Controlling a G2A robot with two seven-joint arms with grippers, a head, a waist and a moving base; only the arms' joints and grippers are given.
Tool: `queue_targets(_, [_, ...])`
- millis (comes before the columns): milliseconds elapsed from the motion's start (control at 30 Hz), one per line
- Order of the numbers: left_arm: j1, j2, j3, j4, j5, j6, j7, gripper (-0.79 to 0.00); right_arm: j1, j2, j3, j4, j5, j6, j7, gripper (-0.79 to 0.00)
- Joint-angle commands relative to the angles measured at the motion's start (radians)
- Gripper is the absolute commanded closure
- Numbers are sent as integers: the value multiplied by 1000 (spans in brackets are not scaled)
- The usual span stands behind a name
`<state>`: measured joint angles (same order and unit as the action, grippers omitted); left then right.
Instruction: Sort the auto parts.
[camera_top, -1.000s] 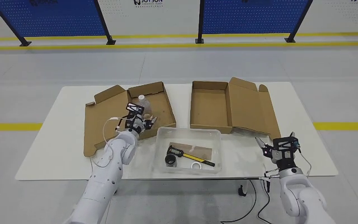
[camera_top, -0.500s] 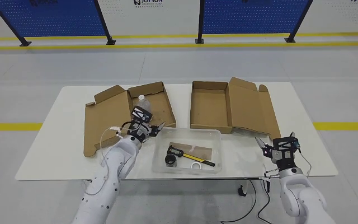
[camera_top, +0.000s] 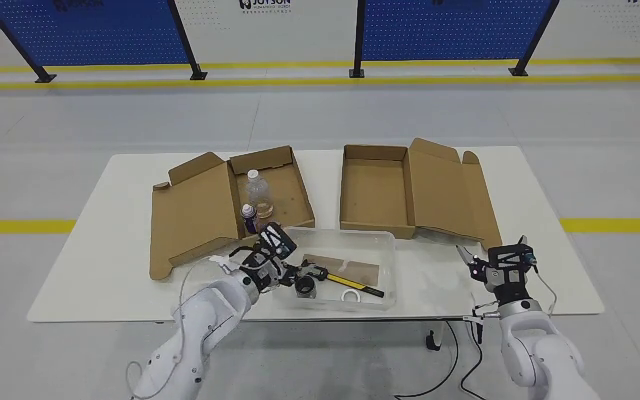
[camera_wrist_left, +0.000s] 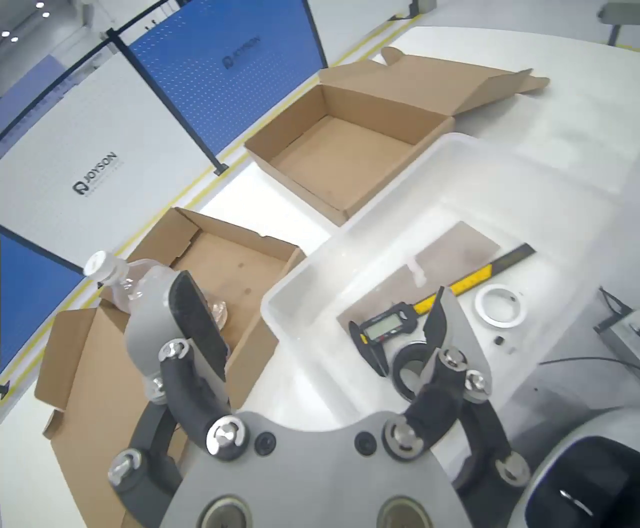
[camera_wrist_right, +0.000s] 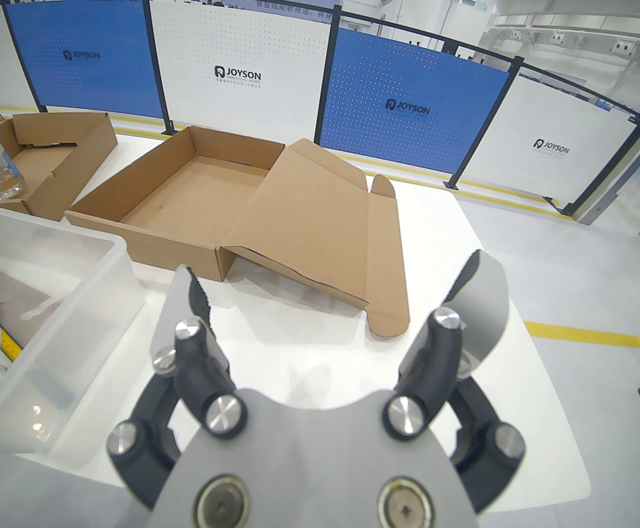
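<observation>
The step in hand is judged to be the fetching of another part from the clear bin (camera_top: 385, 240), which stands at the near middle of the table (camera_top: 120, 250). The left end effector (camera_wrist_left: 315, 325) is held over the bin's left end with its fingers spread and nothing between them. Just beyond it a black ring (camera_wrist_left: 407, 357) lies on the bin floor, touching or nearly touching the head of a digital caliper (camera_wrist_left: 385, 327). A white ring (camera_wrist_left: 500, 305) lies apart, on the near side of the caliper's yellow beam. A clear bottle (camera_top: 256, 185) and a smaller dark purple one (camera_top: 248, 212) are seen standing in the left cardboard box (camera_top: 275, 160). The right cardboard box (camera_top: 375, 190) lies just behind the bin. The right end effector (camera_wrist_right: 332, 280), also spread and holding nothing, is seen above the table's near right corner, well apart from the bin. For the next move, a descent inside the bin wall is called for. The fingers should be set astride a single part, probably the black ring, so that the caliper is not caught as well.
</observation>
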<state>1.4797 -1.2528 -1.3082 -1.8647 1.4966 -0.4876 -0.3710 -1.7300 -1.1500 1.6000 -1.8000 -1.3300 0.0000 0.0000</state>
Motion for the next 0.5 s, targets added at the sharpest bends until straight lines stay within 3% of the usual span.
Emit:
queue_targets(0, [-7, 0, 12, -22, -67, -46, -85, -785, 0, 0, 0, 0, 0, 0, 0, -785])
queue_targets(167, [-63, 3, 35, -23, -199, -124, -301, -785, 0, 0, 0, 0, 0, 0, 0, -785])
queue_targets(367, [-152, 7, 74, 32, -473, -201, -607, -785, 0, 0, 0, 0, 0, 0, 0, -785])
queue_targets(467, [-159, 8, 74, 33, -485, -202, -620, -785, 0, 0, 0, 0, 0, 0, 0, -785])
